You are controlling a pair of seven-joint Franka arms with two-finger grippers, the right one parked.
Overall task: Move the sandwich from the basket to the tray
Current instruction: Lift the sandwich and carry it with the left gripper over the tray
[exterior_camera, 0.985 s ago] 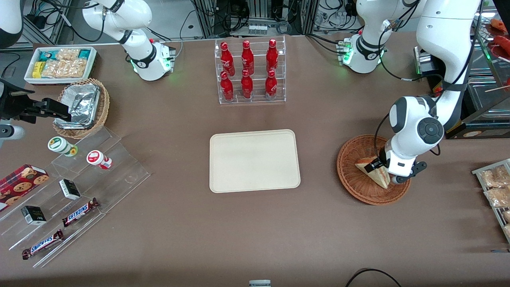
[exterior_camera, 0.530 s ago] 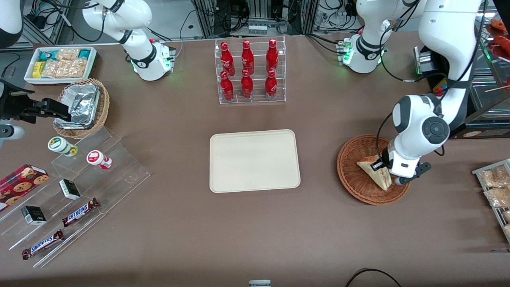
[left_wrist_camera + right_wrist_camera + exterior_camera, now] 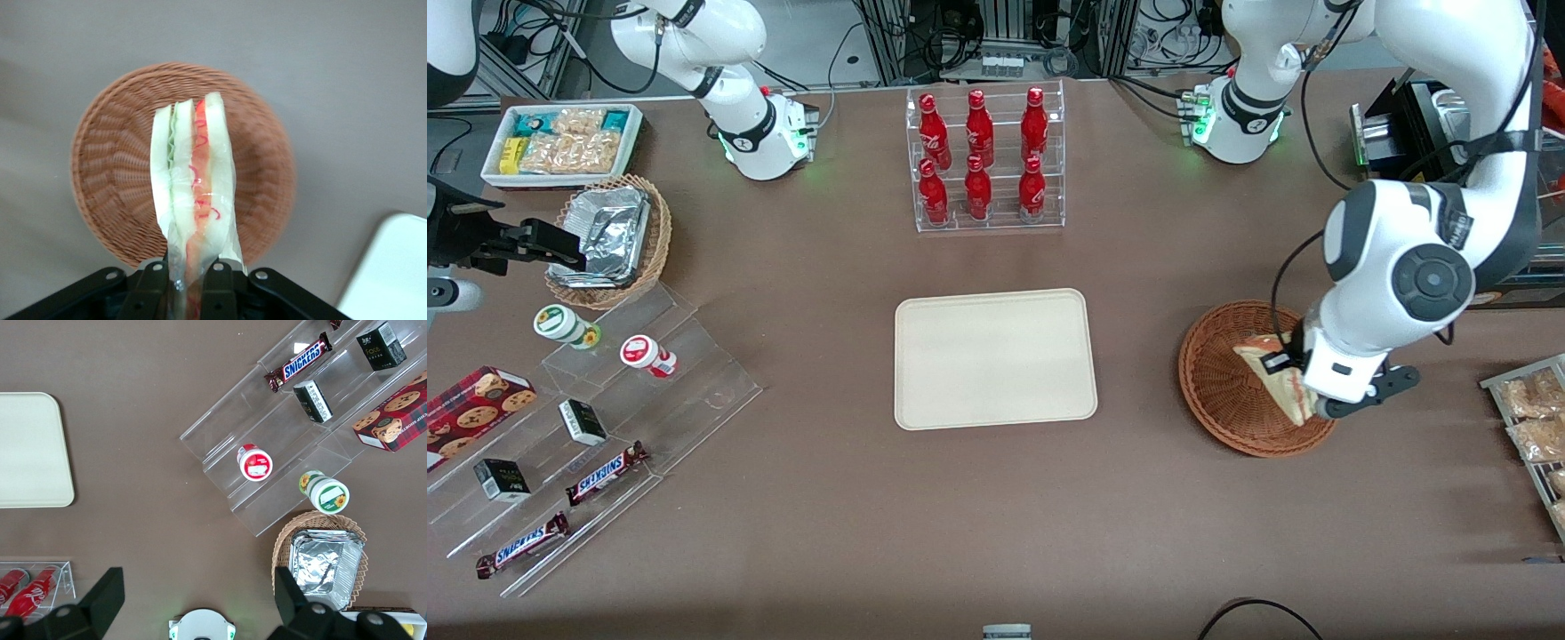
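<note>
The sandwich (image 3: 1273,373) is a wrapped wedge of white bread with red and green filling. My left gripper (image 3: 1291,384) is shut on it and holds it lifted above the reddish-brown wicker basket (image 3: 1214,382). In the left wrist view the sandwich (image 3: 193,180) stands edge-on between the black fingers (image 3: 152,287), with the empty basket (image 3: 107,167) below it. The cream tray (image 3: 994,357) lies flat at the table's middle, beside the basket toward the parked arm's end; a corner of the tray (image 3: 393,273) shows in the left wrist view.
A clear rack of red bottles (image 3: 983,160) stands farther from the front camera than the tray. Bagged snacks (image 3: 1529,418) lie at the working arm's end. A tan basket with foil containers (image 3: 609,240) and clear steps with candy bars (image 3: 605,471) lie toward the parked arm's end.
The left gripper has risen with the sandwich, lifting it off the basket floor. The arm's wrist has moved up and slightly toward the working arm's end.
</note>
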